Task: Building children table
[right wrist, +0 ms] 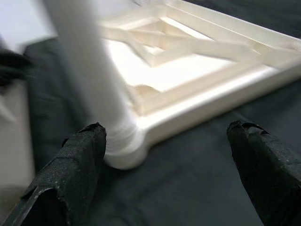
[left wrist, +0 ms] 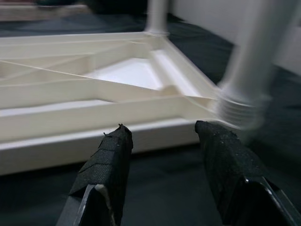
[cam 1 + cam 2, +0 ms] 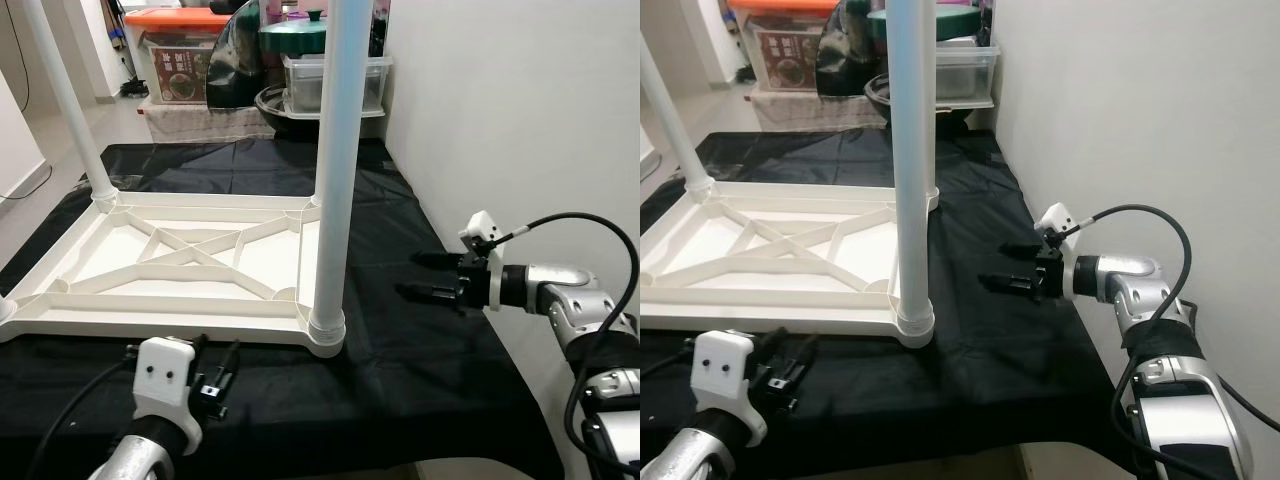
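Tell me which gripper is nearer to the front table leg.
Right, though not by much. The right gripper hangs open beside the front table leg, toward the wall. The left gripper, also open, sits lower, before the tabletop's edge.

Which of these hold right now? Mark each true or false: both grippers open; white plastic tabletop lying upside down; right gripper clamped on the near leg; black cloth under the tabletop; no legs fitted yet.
1. Both grippers are open. True: the left gripper and the right gripper each show parted black fingers with nothing between them.
2. The white plastic tabletop lies upside down. True: its ribbed underside faces up.
3. The right gripper is clamped on the near white leg. False: it is apart from the leg, off to its right, above the cloth.
4. A black cloth lies under the tabletop. True.
5. No legs are fitted yet. False: the near leg stands upright in its corner socket, and so does a far left leg.
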Motion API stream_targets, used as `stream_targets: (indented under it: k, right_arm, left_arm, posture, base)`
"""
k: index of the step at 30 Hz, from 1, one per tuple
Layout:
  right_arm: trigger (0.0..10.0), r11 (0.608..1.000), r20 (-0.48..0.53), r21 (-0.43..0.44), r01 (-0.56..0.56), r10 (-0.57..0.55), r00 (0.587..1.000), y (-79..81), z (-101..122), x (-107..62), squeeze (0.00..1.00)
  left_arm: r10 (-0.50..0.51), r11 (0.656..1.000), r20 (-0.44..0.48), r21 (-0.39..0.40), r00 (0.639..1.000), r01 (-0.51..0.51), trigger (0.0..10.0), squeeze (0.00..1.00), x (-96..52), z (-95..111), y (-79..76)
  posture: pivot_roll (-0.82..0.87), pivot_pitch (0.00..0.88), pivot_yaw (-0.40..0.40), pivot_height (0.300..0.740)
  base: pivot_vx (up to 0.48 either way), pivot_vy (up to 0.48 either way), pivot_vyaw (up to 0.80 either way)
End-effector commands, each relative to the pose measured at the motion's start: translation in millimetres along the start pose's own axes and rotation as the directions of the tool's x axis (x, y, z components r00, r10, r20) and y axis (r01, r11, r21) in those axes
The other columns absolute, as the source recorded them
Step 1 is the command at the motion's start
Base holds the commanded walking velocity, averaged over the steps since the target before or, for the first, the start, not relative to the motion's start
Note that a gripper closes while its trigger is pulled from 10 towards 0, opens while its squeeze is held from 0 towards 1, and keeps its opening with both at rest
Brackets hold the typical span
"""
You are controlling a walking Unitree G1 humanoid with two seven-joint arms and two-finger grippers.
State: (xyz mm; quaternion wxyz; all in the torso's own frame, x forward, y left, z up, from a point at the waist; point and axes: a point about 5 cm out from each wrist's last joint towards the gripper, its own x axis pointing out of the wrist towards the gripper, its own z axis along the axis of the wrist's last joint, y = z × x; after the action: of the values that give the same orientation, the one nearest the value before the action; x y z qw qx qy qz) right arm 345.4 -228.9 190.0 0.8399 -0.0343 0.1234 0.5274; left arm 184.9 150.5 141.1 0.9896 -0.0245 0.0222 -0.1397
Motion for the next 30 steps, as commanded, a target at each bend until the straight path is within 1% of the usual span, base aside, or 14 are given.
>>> stream_targets:
  k: [1,3,5,6,8,10,11,12,14,18,19,21,26,30]
  right_arm:
    - [10.0,0.994,0.032,-0.007,-0.112,0.112,0.993,10.4,4,13.8,0.00]
    - [10.0,0.987,0.051,-0.018,-0.158,0.159,0.986,15.1,5,26.2,0.00]
    - [10.0,0.984,0.057,-0.016,-0.175,0.176,0.983,18.2,6,40.2,0.00]
    - [10.0,0.984,0.057,-0.016,-0.175,0.176,0.983,18.2,6,40.2,0.00]
    - [10.0,0.982,0.051,-0.010,-0.191,0.191,0.980,20.8,6,49.3,0.00]
    - [10.0,0.979,0.027,-0.019,-0.205,0.206,0.978,23.7,3,56.0,0.00]
    - [10.0,0.975,-0.003,-0.031,-0.221,0.221,0.975,27.1,0,62.9,0.00]
    - [10.0,0.975,-0.003,-0.031,-0.221,0.221,0.975,27.1,0,62.9,0.00]
    - [10.0,0.975,0.003,-0.020,-0.220,0.220,0.976,29.5,1,76.0,0.00]
    - [10.0,0.976,0.013,-0.015,-0.217,0.217,0.976,29.9,3,79.4,0.00]
    - [10.0,0.982,0.034,-0.023,-0.190,0.191,0.981,30.0,8,86.7,0.00]
    - [10.0,0.984,0.039,-0.029,-0.177,0.178,0.983,29.8,10,89.0,0.00]
    - [10.0,0.994,0.104,-0.028,-0.103,0.105,0.989,26.3,22,99.5,0.00]
    - [10.0,0.994,0.142,-0.031,-0.102,0.106,0.984,27.3,29,104.0,0.00]
  left_arm:
    - [-0.104,0.994,-0.012,-0.039,0.995,0.103,10.0,0.00,-3.1,-1,-12.9]
    - [-0.169,0.984,-0.029,-0.057,0.985,0.167,10.0,0.00,-5.8,-5,-21.4]
    - [-0.197,0.978,-0.031,-0.079,0.980,0.194,10.0,0.00,-7.0,-6,-27.0]
    - [-0.197,0.978,-0.031,-0.079,0.980,0.194,10.0,0.00,-7.0,-6,-27.0]
    - [-0.216,0.973,-0.027,-0.084,0.976,0.213,10.0,0.00,-7.7,-5,-30.6]
    - [-0.222,0.972,-0.024,-0.087,0.975,0.220,10.0,0.00,-7.8,-5,-32.5]
    - [-0.226,0.970,-0.019,-0.091,0.974,0.224,10.0,0.00,-7.7,-5,-34.3]
    - [-0.226,0.970,-0.019,-0.091,0.974,0.224,10.0,0.00,-7.7,-5,-34.3]
    - [-0.245,0.964,-0.010,-0.104,0.969,0.243,10.0,0.00,-7.0,-4,-38.9]
    - [-0.251,0.963,-0.009,-0.104,0.968,0.249,10.0,0.00,-6.9,-4,-39.9]
    - [-0.265,0.960,-0.011,-0.093,0.964,0.263,10.0,0.00,-7.0,-4,-41.8]
    - [-0.268,0.960,-0.011,-0.091,0.963,0.266,10.0,0.00,-6.9,-4,-42.2]
    - [-0.269,0.961,-0.011,-0.077,0.963,0.267,10.0,0.00,-6.0,-3,-42.4]
    - [-0.270,0.960,-0.014,-0.077,0.963,0.268,10.0,0.00,-6.1,-4,-43.0]
  posture:
    - [0.02,0.008,-0.014,0.740]
    - [0.02,0.008,-0.015,0.740]
    - [0.02,0.008,-0.015,0.740]
    - [0.02,0.008,-0.015,0.740]
    - [0.03,0.007,-0.019,0.740]
    - [0.03,0.007,-0.019,0.740]
    - [0.03,0.007,-0.019,0.740]
    - [0.03,0.007,-0.019,0.740]
    - [0.03,0.011,-0.025,0.740]
    - [0.03,0.011,-0.025,0.740]
    - [0.04,0.011,-0.027,0.740]
    - [0.04,0.011,-0.027,0.740]
    - [0.04,0.011,-0.027,0.740]
    - [0.04,0.011,-0.027,0.740]
  base:
    - [0.000,0.000,0.00]
    - [0.000,0.000,0.00]
    - [0.000,0.000,0.00]
    - [0.000,0.000,0.00]
    - [0.000,0.000,0.00]
    - [0.000,0.000,0.00]
    - [0.000,0.000,0.00]
    - [0.000,0.000,0.00]
    - [0.000,0.000,0.00]
    - [0.000,0.000,0.00]
    - [0.000,0.000,0.00]
    - [0.000,0.000,0.00]
    - [0.000,0.000,0.00]
    - [0.000,0.000,0.00]
